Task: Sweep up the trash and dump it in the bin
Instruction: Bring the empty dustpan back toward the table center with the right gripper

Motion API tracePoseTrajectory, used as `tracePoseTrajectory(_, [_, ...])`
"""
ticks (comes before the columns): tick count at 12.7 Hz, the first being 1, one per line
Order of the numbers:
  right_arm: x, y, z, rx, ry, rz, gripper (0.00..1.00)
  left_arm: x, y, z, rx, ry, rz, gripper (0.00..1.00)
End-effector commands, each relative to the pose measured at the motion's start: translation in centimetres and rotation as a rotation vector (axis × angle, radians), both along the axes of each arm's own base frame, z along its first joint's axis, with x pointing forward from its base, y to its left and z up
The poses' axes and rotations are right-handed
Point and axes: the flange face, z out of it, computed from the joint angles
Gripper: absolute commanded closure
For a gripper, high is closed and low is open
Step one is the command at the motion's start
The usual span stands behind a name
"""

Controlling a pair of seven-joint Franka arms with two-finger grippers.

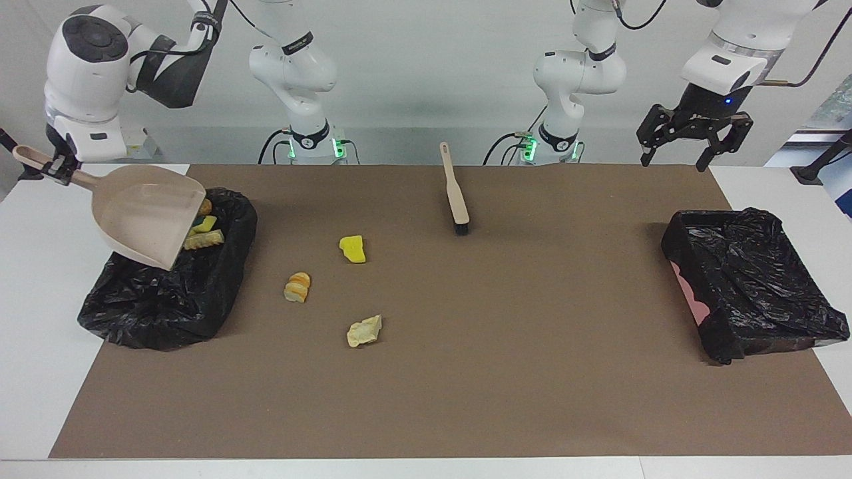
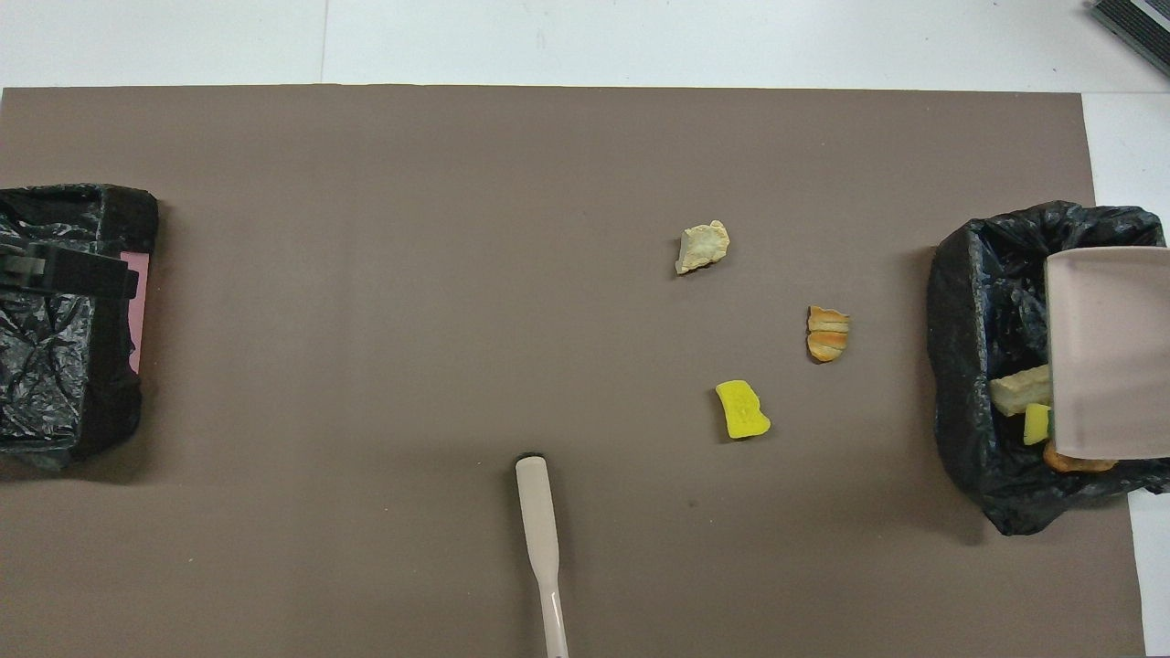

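Three bits of trash lie loose on the brown mat — a yellow sponge chunk (image 1: 352, 249), a striped orange-brown bread lump (image 1: 297, 287) and a pale crumpled lump (image 1: 364, 330). More sit in the black-bagged bin (image 1: 200, 293) at the right arm's end. Right gripper (image 1: 58, 171), fingers clamped on the handle, holds the beige plastic dustpan (image 1: 150, 223) over it, mouth tipped binward. Left gripper (image 1: 694, 133) hangs spread wide, clutching nothing, above the tabletop on the left arm's side.

Pale wall (image 1: 413, 60), white table (image 1: 40, 279), perhaps evenly lit.
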Motion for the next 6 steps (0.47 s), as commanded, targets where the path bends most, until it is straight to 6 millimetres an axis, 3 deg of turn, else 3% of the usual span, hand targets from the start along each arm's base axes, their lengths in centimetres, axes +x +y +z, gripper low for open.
tracePoseTrajectory(1, [0.6,3.5,-0.7,0.132,-0.044,-0.013,1.00,1.0,0.5,0.6,0.019,0.029,-0.006,0.00])
tracePoseTrajectory(3, [1.7,6.5,-1.9,0.189,-0.068,-0.046,1.00,0.4,0.7,1.2,0.020,0.015,-0.003,0.00])
tracePoseTrajectory(6, [2.5,9.3,-5.1,0.326,-0.073,-0.179,1.00,-0.3,0.6,1.3,0.018,0.022,0.000,0.00])
